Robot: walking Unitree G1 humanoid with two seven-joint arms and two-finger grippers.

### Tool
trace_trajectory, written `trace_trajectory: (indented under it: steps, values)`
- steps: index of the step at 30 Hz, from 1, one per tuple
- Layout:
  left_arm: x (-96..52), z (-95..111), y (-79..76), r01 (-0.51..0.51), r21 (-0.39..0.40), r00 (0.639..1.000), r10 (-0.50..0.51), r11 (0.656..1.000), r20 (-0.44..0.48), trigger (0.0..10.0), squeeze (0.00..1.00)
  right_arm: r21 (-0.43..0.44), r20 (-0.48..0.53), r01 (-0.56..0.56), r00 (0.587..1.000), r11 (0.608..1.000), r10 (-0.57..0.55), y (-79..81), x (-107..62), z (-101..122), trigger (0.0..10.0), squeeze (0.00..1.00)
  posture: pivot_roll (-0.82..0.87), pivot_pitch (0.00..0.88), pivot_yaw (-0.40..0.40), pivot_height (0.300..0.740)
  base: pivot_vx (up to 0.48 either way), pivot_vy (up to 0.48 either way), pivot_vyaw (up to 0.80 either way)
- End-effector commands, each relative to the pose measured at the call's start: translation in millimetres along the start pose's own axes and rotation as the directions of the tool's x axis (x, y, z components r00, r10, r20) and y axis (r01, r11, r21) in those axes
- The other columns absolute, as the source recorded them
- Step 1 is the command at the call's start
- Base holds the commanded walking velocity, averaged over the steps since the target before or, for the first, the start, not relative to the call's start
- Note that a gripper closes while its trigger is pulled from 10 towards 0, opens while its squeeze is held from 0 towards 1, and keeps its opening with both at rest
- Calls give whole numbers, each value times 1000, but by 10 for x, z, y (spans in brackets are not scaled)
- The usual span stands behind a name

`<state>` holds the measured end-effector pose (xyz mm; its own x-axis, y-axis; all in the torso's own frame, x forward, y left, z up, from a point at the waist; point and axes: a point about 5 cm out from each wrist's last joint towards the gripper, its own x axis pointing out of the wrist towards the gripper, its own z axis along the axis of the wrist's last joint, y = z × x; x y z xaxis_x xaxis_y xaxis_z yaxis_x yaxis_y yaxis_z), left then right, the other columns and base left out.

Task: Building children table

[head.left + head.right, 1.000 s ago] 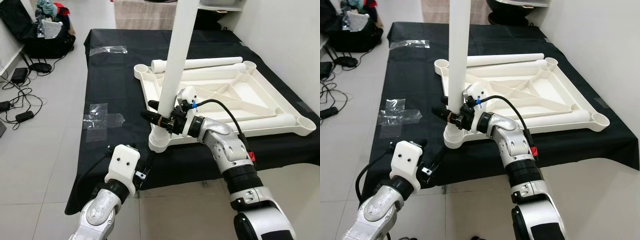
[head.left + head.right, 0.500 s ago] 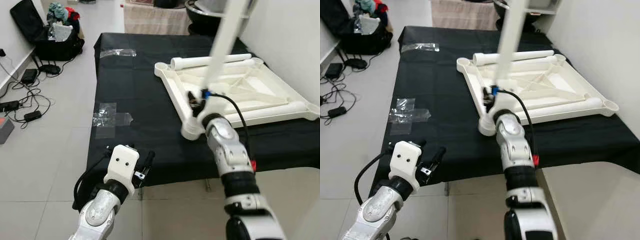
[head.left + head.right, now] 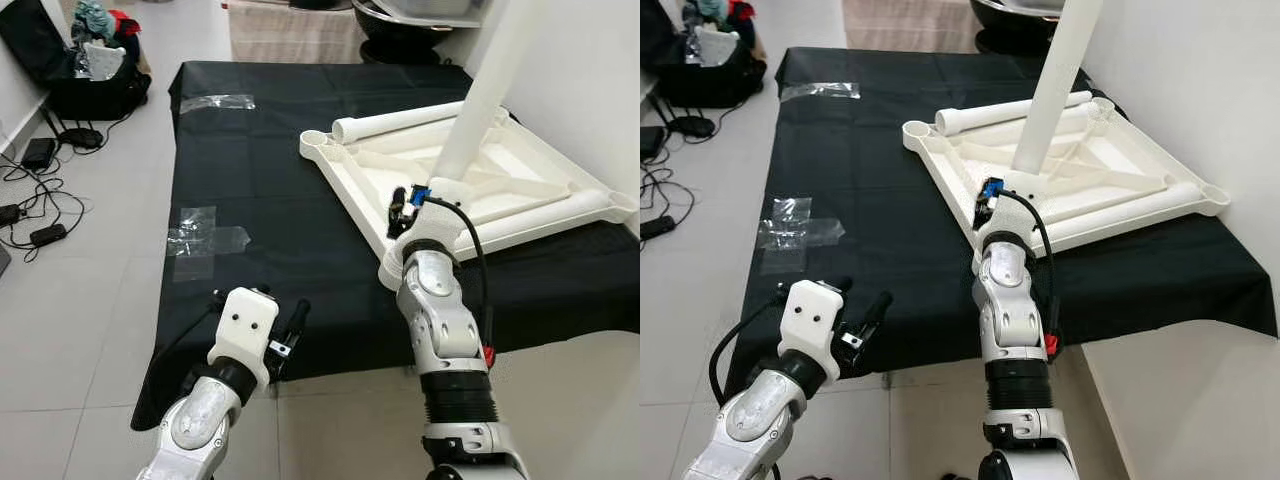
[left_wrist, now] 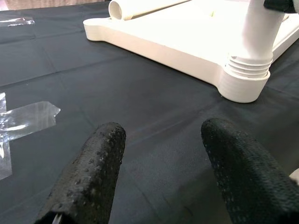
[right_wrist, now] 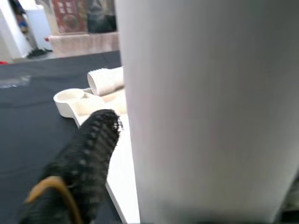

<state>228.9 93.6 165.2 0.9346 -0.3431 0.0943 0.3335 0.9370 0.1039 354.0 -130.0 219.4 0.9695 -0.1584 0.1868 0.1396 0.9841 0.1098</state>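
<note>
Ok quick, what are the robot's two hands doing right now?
Left gripper: open, holding nothing, hovering just above the black cloth.
Right gripper: closed around the white table leg standing in the tabletop corner.

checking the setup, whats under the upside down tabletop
A black cloth lies under the tabletop and spreads well past it. What is beneath the cloth is covered, so I cannot tell.

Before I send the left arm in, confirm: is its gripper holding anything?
No: the left gripper is open, its fingers spread over bare black cloth, short of the tabletop's corner socket.
</note>
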Motion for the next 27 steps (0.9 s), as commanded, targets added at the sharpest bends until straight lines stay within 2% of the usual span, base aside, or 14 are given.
trace_trajectory:
  steps: [1, 3, 6, 8, 10, 11, 12, 14, 15, 17, 23, 24, 25, 27]
  values:
    - [-1, -29, -11, 1, 2, 1000, -1, 1000, -8, 10000, 0, 76, 6, -173, 985, 982, 173, 22, 48, 24, 10000, 0, 75, 169, -116, 740, 0, 0, 0]
    - [0, -28, -11, 1, 1, 1000, -1, 1000, -8, 10000, 0, 110, 6, -242, 970, 964, 242, 35, 61, 27, 10000, 0, 76, 171, -114, 740, 0, 0, 0]
    - [1, -23, -15, 2, 1, 1000, -2, 1000, -6, 10000, 0, 189, 16, -409, 910, 893, 414, 49, 69, 50, 10000, 0, 74, 171, -116, 740, 0, 0, 0]
    - [2, -20, -20, 4, 1, 1000, -4, 1000, -5, 10000, 0, 251, 36, -650, 747, 717, 664, 76, -6, 80, 10000, 0, 72, 172, -116, 740, 0, 0, 0]
    - [2, -20, -20, 4, 1, 1000, -4, 1000, -5, 10000, 0, 251, 36, -650, 747, 717, 664, 76, -6, 80, 10000, 0, 72, 172, -116, 740, 0, 0, 0]
    - [3, -18, -23, 5, 1, 1000, -5, 1000, -5, 10000, 0, 261, 37, -725, 667, 637, 744, 89, -48, 83, 10000, 0, 72, 172, -116, 740, 0, 0, 0]
    - [3, -18, -23, 5, 1, 1000, -5, 1000, -5, 10000, 0, 261, 37, -725, 667, 637, 744, 89, -48, 83, 10000, 0, 72, 172, -116, 740, 0, 0, 0]
    - [1, -15, -25, 6, 2, 1000, -6, 1000, -5, 10000, 0, 240, 4, -872, 440, 427, 898, 145, -159, 61, 10000, 0, 79, 174, -116, 740, 0, 0, 0]
    - [0, -12, -25, 6, 2, 1000, -6, 1000, -4, 10000, 0, 220, -20, -906, 366, 362, 930, 181, -182, 37, 10000, 0, 81, 175, -119, 740, 0, 0, 0]
    - [-3, -9, -25, 6, 3, 1000, -6, 1000, -4, 10000, 0, 191, -52, -928, 315, 319, 948, 258, -172, -9, 10000, 0, 84, 177, -117, 740, 0, 0, 0]
    - [-5, -8, -27, 6, 4, 1000, -6, 1000, -5, 10000, 0, 157, -62, -938, 302, 308, 951, 360, -137, -38, 10000, 0, 89, 177, -117, 740, 0, 0, 0]
    - [-6, -8, -26, 5, 3, 1000, -5, 1000, -5, 10000, 0, 131, -68, -936, 320, 327, 945, 386, -116, -47, 3098, 0, 89, 178, -117, 740, 0, 0, 0]
    - [-7, -9, -25, 6, 3, 1000, -6, 1000, -5, 10000, 0, 107, -74, -929, 347, 353, 935, 401, -92, -57, 0, 0, 89, 178, -117, 740, 0, 0, 0]
    - [-7, -9, -25, 6, 3, 1000, -6, 1000, -5, 10000, 0, 107, -74, -929, 347, 353, 935, 401, -92, -57, 0, 0, 89, 178, -117, 740, 0, 0, 0]
